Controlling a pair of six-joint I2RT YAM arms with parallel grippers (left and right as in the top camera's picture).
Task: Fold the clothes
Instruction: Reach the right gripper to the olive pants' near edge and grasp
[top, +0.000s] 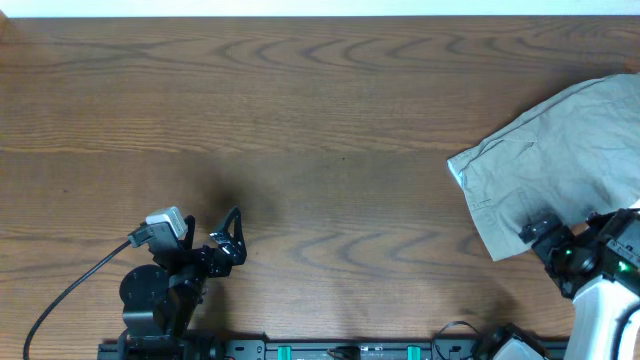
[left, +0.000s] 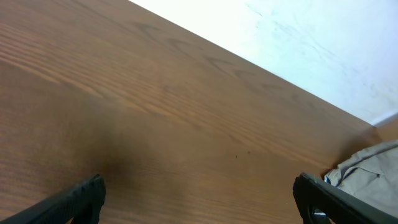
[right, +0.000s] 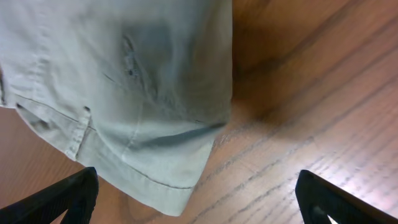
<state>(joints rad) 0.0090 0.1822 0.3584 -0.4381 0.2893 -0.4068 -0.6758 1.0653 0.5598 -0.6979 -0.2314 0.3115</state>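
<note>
Seen from overhead, the clothes, a wrinkled grey-green garment, lie bunched on the wood-grain counter and run off the frame's right side. The right gripper sits at the garment's near edge, its arm reaching in from the lower right corner with small green lights glowing on it. Well apart from the clothes, on the other side of the counter, the left gripper is folded low over its black base, tilted towards the garment, and a black cable loops away behind it. In the left wrist view, the left gripper points across bare wood, its jaws released and spread wide, one dark finger at each lower corner. Only a rumpled scrap of the clothes shows beyond them, close to the counter's far edge and a pale surface behind it. The right wrist view shows stitching that no other view gives: a seamed hem, a belt loop and a darker shaded crease on the clothes. The right gripper hangs just off the garment's rounded corner, its jaws released and gaping, with nothing pinched between them.
</note>
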